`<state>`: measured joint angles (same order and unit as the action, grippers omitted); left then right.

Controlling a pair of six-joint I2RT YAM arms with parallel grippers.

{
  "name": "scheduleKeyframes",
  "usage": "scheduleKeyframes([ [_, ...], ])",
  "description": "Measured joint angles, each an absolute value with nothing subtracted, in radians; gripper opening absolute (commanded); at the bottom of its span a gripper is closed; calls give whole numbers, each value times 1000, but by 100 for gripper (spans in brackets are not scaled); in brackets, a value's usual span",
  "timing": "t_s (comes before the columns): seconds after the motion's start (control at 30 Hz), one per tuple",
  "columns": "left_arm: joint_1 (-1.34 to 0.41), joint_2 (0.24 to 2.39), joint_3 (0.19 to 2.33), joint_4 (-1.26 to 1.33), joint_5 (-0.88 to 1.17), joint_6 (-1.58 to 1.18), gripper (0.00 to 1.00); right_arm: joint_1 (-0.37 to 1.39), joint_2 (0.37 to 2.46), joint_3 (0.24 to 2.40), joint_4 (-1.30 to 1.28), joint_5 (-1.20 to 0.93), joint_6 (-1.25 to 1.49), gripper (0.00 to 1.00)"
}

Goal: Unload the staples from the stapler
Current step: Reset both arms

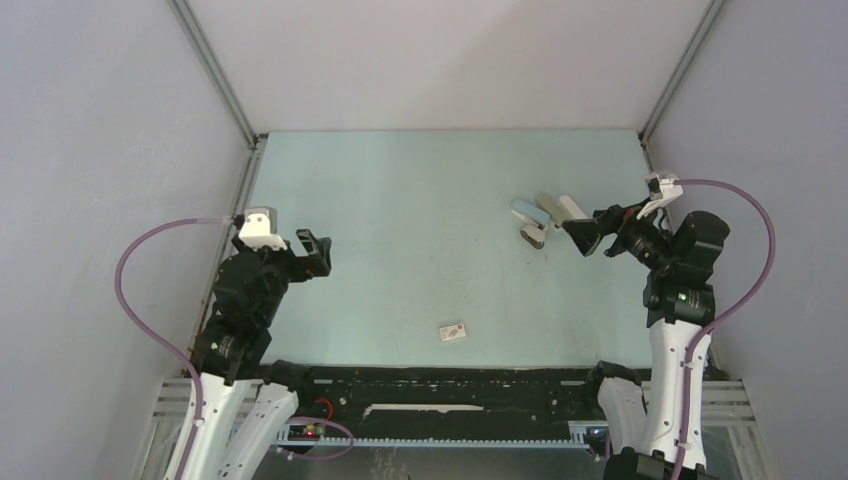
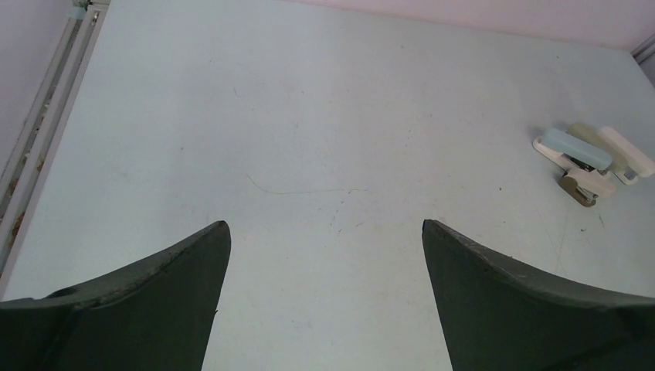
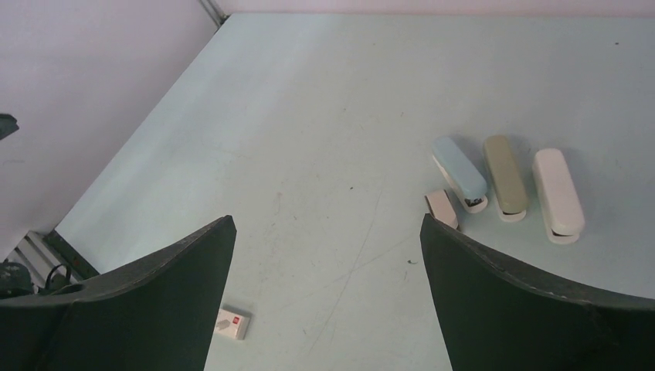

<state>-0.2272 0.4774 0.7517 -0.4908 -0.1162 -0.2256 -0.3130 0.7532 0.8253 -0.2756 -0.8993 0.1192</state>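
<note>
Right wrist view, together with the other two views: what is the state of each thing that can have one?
Left gripper: open, empty.
Right gripper: open, empty.
Pale-blue stapler: closed, lying flat, untouched.
Olive stapler: closed, lying flat.
White stapler: closed, lying flat.
Small brown-and-white item: lying beside the pale-blue stapler.
Small white box: lying flat, red mark up.
</note>
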Motion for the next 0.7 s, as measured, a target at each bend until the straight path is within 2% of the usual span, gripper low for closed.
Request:
scheduleKeyframes([
  [0.7,-226,475,752,-491,-102,-226,100,-311,726,823,-241,-846,190,99],
])
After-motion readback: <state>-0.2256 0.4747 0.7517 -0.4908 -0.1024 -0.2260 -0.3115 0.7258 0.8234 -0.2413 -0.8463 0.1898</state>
